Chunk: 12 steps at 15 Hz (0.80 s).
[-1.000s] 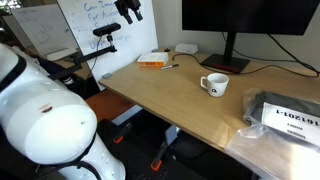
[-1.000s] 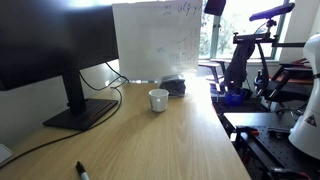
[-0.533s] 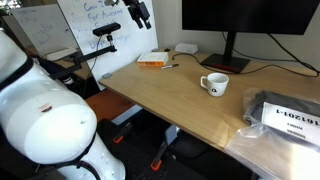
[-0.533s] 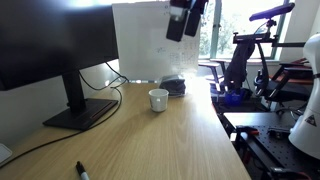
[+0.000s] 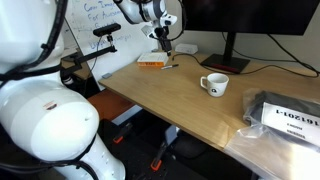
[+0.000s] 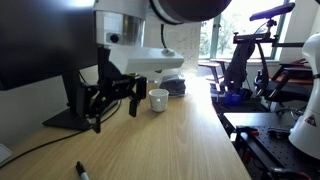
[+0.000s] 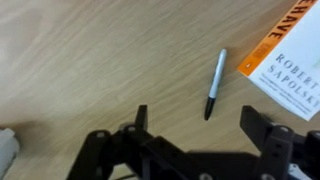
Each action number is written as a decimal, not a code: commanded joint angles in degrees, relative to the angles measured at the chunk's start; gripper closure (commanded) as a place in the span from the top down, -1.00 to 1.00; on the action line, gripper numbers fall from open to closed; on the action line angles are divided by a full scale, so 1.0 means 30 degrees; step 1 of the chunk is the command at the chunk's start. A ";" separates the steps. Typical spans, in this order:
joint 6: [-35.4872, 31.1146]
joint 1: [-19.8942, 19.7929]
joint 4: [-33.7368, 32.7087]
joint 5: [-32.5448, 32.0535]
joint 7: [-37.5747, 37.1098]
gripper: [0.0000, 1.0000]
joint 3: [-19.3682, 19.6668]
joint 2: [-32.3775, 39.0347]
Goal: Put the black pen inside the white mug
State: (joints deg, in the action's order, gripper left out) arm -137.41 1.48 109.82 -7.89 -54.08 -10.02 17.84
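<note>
The black pen [image 7: 214, 86] lies flat on the wooden desk beside an orange and white book [image 7: 290, 55]; it also shows small in an exterior view [image 5: 170, 66]. The white mug [image 5: 214, 85] stands upright on the desk, well apart from the pen, and shows in both exterior views [image 6: 158, 100]. My gripper [image 7: 200, 125] is open and empty, hovering above the desk with the pen's dark tip between and just ahead of its fingers. It shows in both exterior views, above the book corner [image 5: 165, 43] and in front of the monitor stand [image 6: 115, 108].
A large black monitor [image 5: 250, 20] stands at the back of the desk [image 5: 180, 105]. A whiteboard [image 6: 160, 40] stands at the desk's end. A plastic-wrapped package [image 5: 285, 120] lies at one side. A small grey block lies near the desk edge.
The arm has swung down from high up by the whiteboard to well above the desk, over the pen and the book. The mug and pen have not moved.
</note>
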 commanded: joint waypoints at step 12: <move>0.3835 0.2897 -1.0948 0.3499 0.1321 0.89 0.3329 0.9163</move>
State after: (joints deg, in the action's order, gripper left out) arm -130.61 9.86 83.01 -0.07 -51.94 -0.83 41.85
